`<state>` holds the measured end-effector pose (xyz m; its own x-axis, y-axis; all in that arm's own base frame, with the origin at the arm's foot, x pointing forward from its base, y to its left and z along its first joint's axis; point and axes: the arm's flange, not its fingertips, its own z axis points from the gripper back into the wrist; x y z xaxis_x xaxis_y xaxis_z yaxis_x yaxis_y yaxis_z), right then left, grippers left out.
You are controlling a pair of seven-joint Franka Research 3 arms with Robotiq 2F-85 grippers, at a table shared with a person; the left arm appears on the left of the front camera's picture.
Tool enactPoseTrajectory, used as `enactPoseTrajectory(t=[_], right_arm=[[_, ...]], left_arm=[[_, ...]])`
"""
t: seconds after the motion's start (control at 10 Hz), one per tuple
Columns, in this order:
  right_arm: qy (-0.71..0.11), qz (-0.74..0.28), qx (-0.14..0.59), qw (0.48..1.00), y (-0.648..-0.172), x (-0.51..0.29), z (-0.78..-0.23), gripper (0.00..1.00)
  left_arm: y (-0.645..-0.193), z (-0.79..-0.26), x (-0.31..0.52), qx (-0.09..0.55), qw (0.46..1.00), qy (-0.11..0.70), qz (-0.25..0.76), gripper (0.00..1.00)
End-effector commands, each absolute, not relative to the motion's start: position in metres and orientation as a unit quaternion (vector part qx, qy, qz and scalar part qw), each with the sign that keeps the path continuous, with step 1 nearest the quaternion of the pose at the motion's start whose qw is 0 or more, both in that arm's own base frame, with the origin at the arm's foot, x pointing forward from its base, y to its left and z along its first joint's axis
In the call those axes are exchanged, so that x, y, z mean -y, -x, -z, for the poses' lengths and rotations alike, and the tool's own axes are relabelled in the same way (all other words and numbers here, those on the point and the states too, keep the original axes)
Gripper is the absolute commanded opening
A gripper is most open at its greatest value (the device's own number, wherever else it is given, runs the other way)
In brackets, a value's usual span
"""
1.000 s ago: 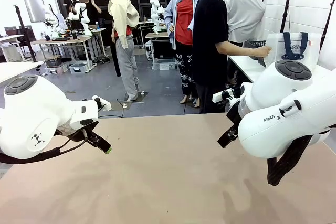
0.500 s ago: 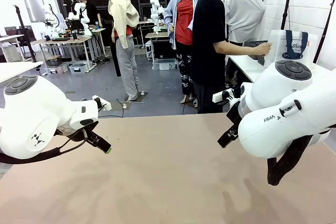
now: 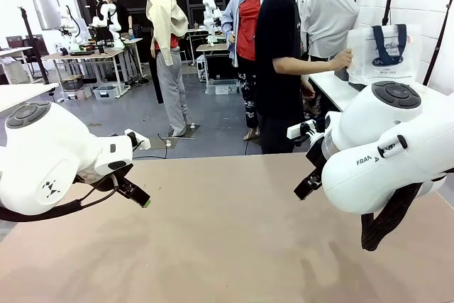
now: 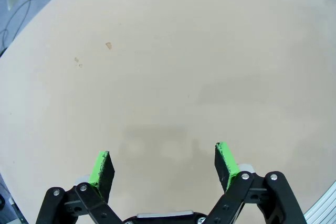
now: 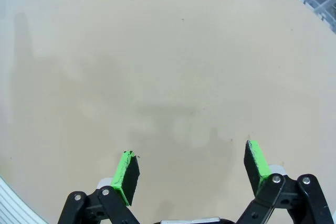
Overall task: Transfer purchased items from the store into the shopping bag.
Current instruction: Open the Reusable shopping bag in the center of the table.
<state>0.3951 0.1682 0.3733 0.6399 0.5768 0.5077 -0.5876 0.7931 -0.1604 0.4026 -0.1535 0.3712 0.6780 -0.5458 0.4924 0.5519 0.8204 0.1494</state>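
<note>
1. The left pincer (image 4: 165, 161) hangs spread wide above the bare desk (image 3: 227, 239), pinching nothing. The right pincer (image 5: 191, 169) is spread and empty too.
2. The shopping bag (image 3: 383, 54) is up in a person's hand (image 3: 345, 59), well beyond the desk's far edge.
3. My worry: if the bag is set down limp, its mouth could sag shut. Its straps could snag a finger on the way in.
</note>
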Motion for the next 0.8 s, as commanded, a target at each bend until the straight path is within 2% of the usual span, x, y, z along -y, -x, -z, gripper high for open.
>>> enactPoseTrajectory(t=[0.0,0.7], right_arm=[[-0.010,-0.321,0.277,0.906,-0.3951,-0.1681,-0.3733,1.00],[-0.010,-0.321,0.277,0.905,-0.3951,-0.1682,-0.3733,1.00]], left_arm=[[-0.4034,-0.3714,0.1515,0.267,0.917,0.007,0.297,1.00],[-0.4026,-0.3712,0.1535,0.267,0.916,0.006,0.300,1.00]])
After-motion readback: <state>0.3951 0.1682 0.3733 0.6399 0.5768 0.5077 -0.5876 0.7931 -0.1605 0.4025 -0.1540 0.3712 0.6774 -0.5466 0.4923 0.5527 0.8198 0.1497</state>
